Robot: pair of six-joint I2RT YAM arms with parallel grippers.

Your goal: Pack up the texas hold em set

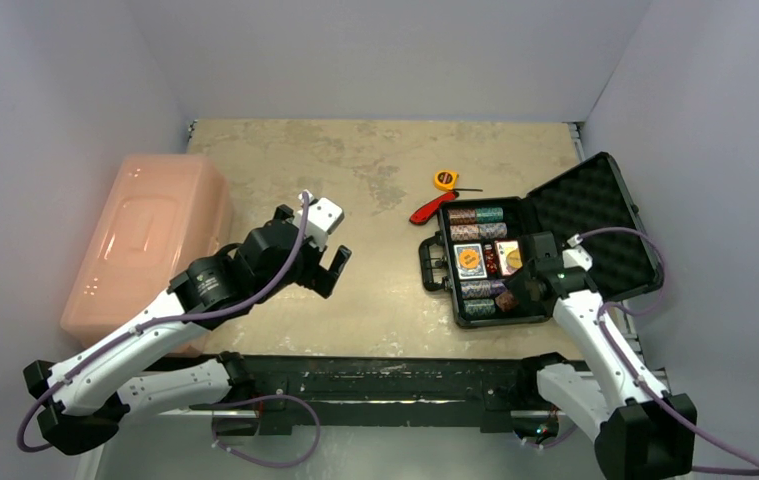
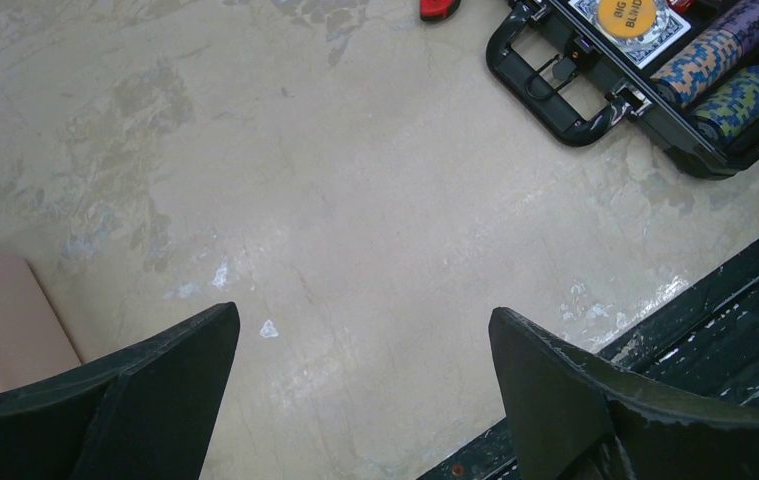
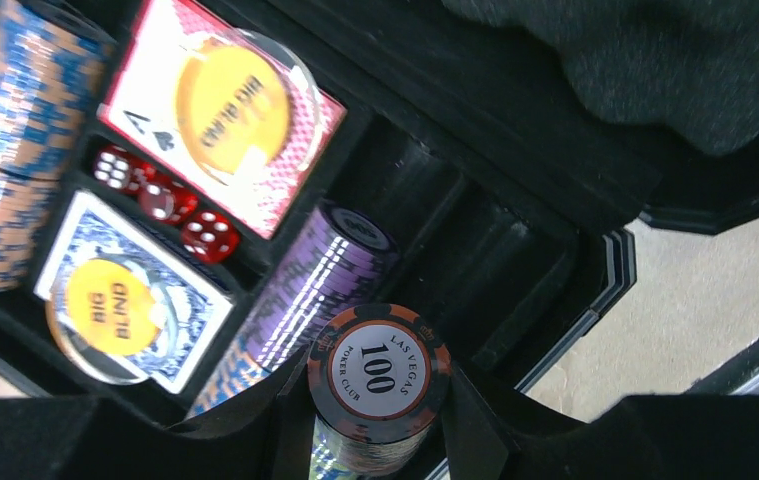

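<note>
Along the left edge of the worktop [image 1: 375,170] lies the pink bin [image 1: 145,230], which is not part of the set. The black case [image 1: 485,320] sits open by the right edge, with its foam lid [image 1: 595,220] folded back toward that edge.

The left gripper [image 2: 363,315] hangs over bare worktop between bin and case, jaws spread wide and holding nothing. The right gripper [image 3: 375,430] is over the near end of the case, jaws partly closed on a chip roll [image 3: 380,365] whose top chip reads 100.

The step in hand appears to be seating this roll in the near chip row, where a green roll [image 3: 315,280] already lies with empty trough [image 3: 435,200] beyond it.

1. Turn the held roll until its axis runs along the trough.
2. Lower it until the chips bear on the trough floor.
3. Release only then; a tilted or early release would likely let the stack fan apart.

Keep the fingers away from the card decks [image 3: 185,300] and the red dice [image 3: 160,200].
</note>
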